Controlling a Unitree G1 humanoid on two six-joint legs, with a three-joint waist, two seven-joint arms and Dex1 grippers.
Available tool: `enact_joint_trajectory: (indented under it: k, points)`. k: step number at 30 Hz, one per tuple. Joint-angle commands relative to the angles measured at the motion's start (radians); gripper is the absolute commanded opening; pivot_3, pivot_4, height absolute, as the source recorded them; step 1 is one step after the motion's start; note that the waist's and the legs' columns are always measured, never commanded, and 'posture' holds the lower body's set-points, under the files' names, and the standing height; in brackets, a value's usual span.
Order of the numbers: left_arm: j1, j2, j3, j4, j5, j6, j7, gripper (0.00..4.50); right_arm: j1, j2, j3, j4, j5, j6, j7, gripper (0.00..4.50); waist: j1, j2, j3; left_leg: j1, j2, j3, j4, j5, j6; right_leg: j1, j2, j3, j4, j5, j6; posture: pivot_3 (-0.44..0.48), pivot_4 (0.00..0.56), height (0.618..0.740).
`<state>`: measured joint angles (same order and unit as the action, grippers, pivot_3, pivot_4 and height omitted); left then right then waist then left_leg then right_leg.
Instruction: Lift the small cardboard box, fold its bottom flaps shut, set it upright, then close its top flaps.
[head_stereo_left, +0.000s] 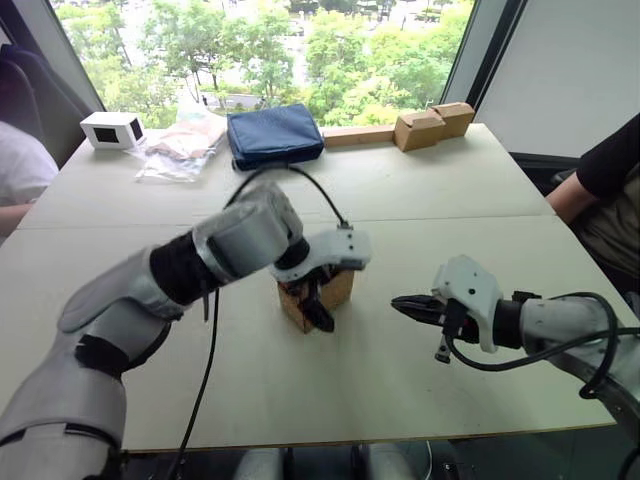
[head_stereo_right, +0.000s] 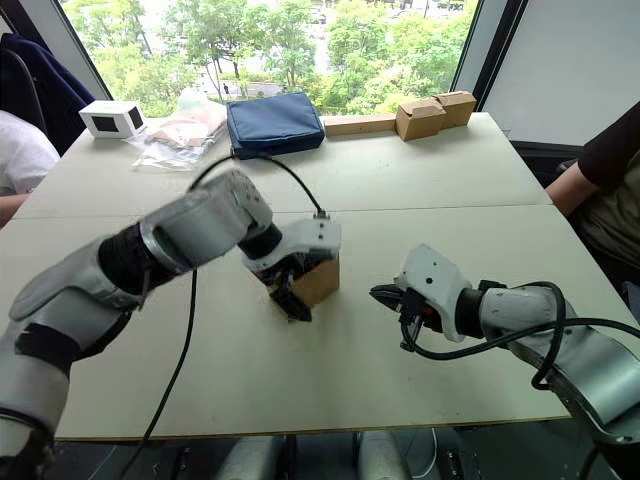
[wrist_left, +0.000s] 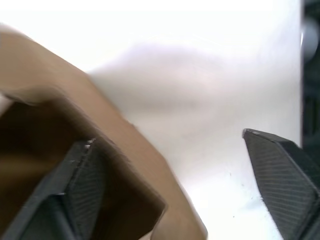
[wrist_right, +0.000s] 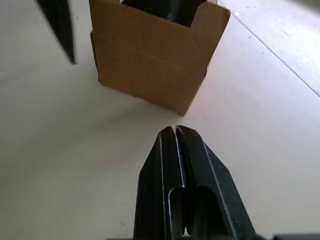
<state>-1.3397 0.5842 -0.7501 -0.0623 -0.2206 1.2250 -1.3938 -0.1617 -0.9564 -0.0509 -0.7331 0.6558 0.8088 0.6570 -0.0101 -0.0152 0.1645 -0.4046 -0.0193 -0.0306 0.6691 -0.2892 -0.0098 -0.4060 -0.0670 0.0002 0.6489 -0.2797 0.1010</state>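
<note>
Small cardboard box (head_stereo_right: 318, 282) stands on the table (head_stereo_right: 420, 190), its top apparently unclosed. Left gripper (head_stereo_right: 290, 290) straddles one wall, fingers apart; right gripper (head_stereo_right: 385, 295), pinched together, waits nearby.

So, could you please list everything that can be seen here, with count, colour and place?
small cardboard box: one, brown, standing open-topped at the middle of the near table
table: two, pale, pushed together
pouch: one, dark blue, far side, near the window
white box: one, white with dark window, far left corner
plastic bags: a few, clear, between the white box and the pouch
joined boxes: two, brown, far right, with a long cardboard strip beside them
people: two, seated at the left and right edges, partly in view
left gripper: one, black fingers, open, one finger inside the box, one outside
right gripper: one, black fingers, shut, pointing at the box from its right
</note>
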Motion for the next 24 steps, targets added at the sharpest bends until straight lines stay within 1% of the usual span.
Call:
enact_joint_trajectory:
  k: [1, 2, 4, 6, 7, 10, 11, 12, 13, 14, 16, 18, 19, 22, 24]
  points:
    - [-0.055, 0.034, 0.135, 0.078, -0.064, -0.064, -0.053, 4.15, -0.029, 0.030, -0.029, 0.009, 0.059, 0.014, 0.022, 0.00, 0.000, 0.000, 0.000, 0.000, 0.000, 0.000, 0.000, 0.000, 0.000, 0.000, 0.000, 0.000, 0.000, 0.000, 0.000, 0.000, 0.150, 0.740]
    - [-0.052, 0.047, 0.166, 0.091, -0.079, -0.090, -0.066, 4.15, -0.040, 0.040, -0.025, 0.020, 0.067, 0.016, 0.029, 0.00, -0.002, 0.000, 0.000, 0.000, 0.000, 0.000, 0.000, 0.000, 0.000, 0.000, 0.000, 0.000, 0.000, 0.000, 0.000, 0.000, 0.150, 0.740]
    - [-0.051, 0.075, 0.218, 0.111, -0.123, -0.069, -0.093, 4.15, -0.066, 0.050, -0.010, 0.052, 0.058, 0.004, 0.048, 0.00, -0.004, 0.001, 0.000, 0.001, 0.000, 0.000, 0.000, 0.000, 0.000, 0.000, 0.000, 0.000, 0.000, 0.000, 0.000, 0.000, 0.150, 0.740]
    - [-0.031, 0.087, 0.304, 0.128, -0.164, -0.069, -0.079, 4.15, -0.099, 0.064, 0.000, 0.103, 0.038, -0.024, 0.066, 0.00, -0.003, 0.001, 0.000, 0.001, 0.001, 0.000, 0.000, 0.000, 0.000, 0.000, 0.001, 0.000, 0.001, 0.000, 0.000, 0.000, 0.150, 0.740]
    - [-0.014, 0.086, 0.357, 0.137, -0.179, -0.075, -0.052, 4.15, -0.114, 0.072, 0.005, 0.135, 0.024, -0.041, 0.075, 0.00, -0.003, 0.001, 0.000, 0.001, 0.001, 0.000, 0.000, 0.000, 0.000, 0.000, 0.001, 0.000, 0.001, 0.000, 0.000, 0.000, 0.150, 0.740]
    - [0.081, 0.056, 0.564, 0.122, -0.214, -0.133, 0.094, 4.15, -0.146, 0.085, 0.035, 0.246, -0.056, -0.111, 0.100, 0.00, -0.001, 0.001, 0.000, 0.001, 0.000, 0.000, 0.000, 0.000, 0.000, 0.000, 0.000, 0.001, 0.001, 0.000, 0.000, 0.000, 0.150, 0.740]
    - [0.157, 0.036, 0.666, 0.081, -0.216, -0.180, 0.183, 4.15, -0.160, 0.090, 0.059, 0.287, -0.093, -0.143, 0.111, 0.00, 0.001, 0.000, 0.000, 0.001, 0.000, 0.000, 0.000, 0.000, 0.000, 0.000, 0.000, 0.001, 0.001, 0.000, 0.000, 0.000, 0.150, 0.740]
    - [0.238, 0.033, 0.738, 0.031, -0.212, -0.202, 0.251, 4.15, -0.179, 0.106, 0.078, 0.328, -0.121, -0.171, 0.113, 0.00, -0.001, 0.001, -0.001, 0.001, 0.000, 0.000, 0.000, 0.000, 0.000, 0.000, 0.000, 0.000, 0.001, 0.000, 0.000, 0.000, 0.150, 0.740]
    - [0.315, 0.039, 0.791, -0.019, -0.215, -0.190, 0.300, 4.15, -0.196, 0.122, 0.097, 0.363, -0.149, -0.195, 0.114, 0.00, -0.007, 0.002, -0.001, 0.002, 0.000, 0.001, 0.000, 0.000, 0.000, 0.000, -0.001, 0.001, 0.001, 0.000, 0.000, 0.000, 0.150, 0.740]
    - [0.383, 0.043, 0.839, -0.067, -0.231, -0.162, 0.337, 4.15, -0.210, 0.134, 0.117, 0.393, -0.178, -0.220, 0.119, 0.00, -0.009, 0.002, -0.001, 0.002, 0.000, 0.002, 0.000, 0.000, 0.000, 0.000, -0.001, 0.002, 0.001, 0.000, 0.000, 0.000, 0.150, 0.740]
    - [0.494, 0.025, 0.943, -0.165, -0.290, -0.055, 0.408, 4.15, -0.230, 0.162, 0.145, 0.440, -0.219, -0.259, 0.130, 0.00, -0.008, 0.001, -0.001, 0.003, 0.000, 0.002, -0.001, 0.001, -0.002, -0.001, -0.001, 0.005, 0.002, 0.000, 0.000, 0.000, 0.150, 0.740]
    - [0.632, -0.010, 1.041, -0.281, -0.333, -0.005, 0.485, 3.64, -0.251, 0.197, 0.166, 0.489, -0.247, -0.289, 0.138, 0.00, -0.004, 0.001, -0.001, 0.001, 0.001, 0.002, -0.001, 0.003, -0.005, -0.003, 0.000, 0.005, 0.002, 0.000, 0.000, 0.000, 0.150, 0.740]
    - [0.706, -0.018, 1.076, -0.335, -0.351, 0.007, 0.505, 3.46, -0.260, 0.214, 0.177, 0.511, -0.260, -0.303, 0.142, 0.00, -0.001, 0.001, -0.001, 0.001, 0.000, 0.002, 0.000, 0.003, -0.005, -0.002, -0.001, 0.005, 0.002, 0.000, 0.000, 0.000, 0.150, 0.740]
    - [0.896, -0.045, 1.147, -0.466, -0.381, 0.042, 0.579, 2.15, -0.272, 0.257, 0.201, 0.565, -0.288, -0.335, 0.161, 0.00, -0.002, 0.002, -0.001, 0.003, -0.001, 0.003, -0.001, 0.003, -0.006, 0.000, -0.004, 0.007, 0.002, 0.000, 0.000, 0.000, 0.150, 0.740]
    - [1.019, -0.041, 1.141, -0.539, -0.393, 0.027, 0.601, 1.39, -0.276, 0.277, 0.220, 0.597, -0.316, -0.361, 0.177, 0.00, 0.002, 0.000, -0.002, 0.003, -0.001, 0.003, -0.001, 0.003, -0.006, 0.000, -0.005, 0.007, 0.002, 0.000, 0.000, 0.000, 0.150, 0.740]
